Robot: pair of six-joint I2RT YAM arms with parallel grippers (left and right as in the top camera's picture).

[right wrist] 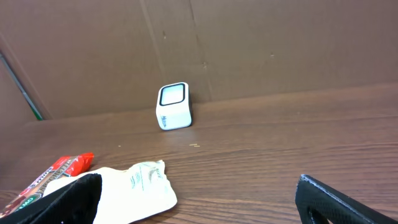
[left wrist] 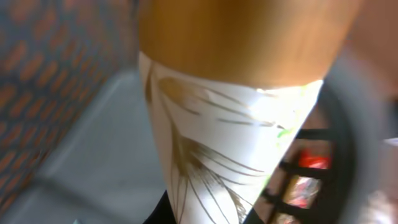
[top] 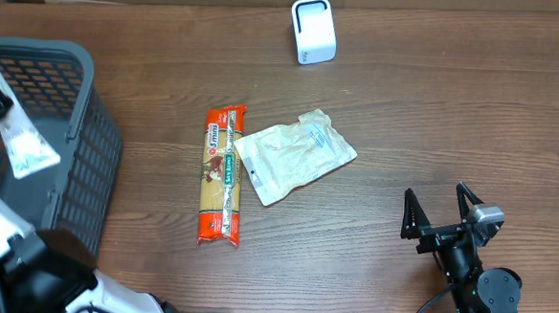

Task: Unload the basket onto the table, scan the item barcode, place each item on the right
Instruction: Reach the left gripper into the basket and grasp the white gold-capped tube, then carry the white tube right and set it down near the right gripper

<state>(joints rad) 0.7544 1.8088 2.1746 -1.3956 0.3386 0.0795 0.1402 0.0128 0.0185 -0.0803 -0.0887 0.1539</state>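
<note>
Left pincer (top: 1,115) clamps white pouch (left wrist: 217,143), gold-topped, leaf-lined.

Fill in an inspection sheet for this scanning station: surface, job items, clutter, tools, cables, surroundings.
Surface: wooden table, brown grain.
Job's things: white scanner at the far edge; orange pasta pack and white pouch lying mid-table, touching; white packet over the dark basket at the left.
Clutter: nothing seen.
Tools: left tool shut on the white packet, it seems; right tool open, holding nothing.
Cables: black cable by the right arm's base.
Surroundings: cardboard wall behind the table.
</note>
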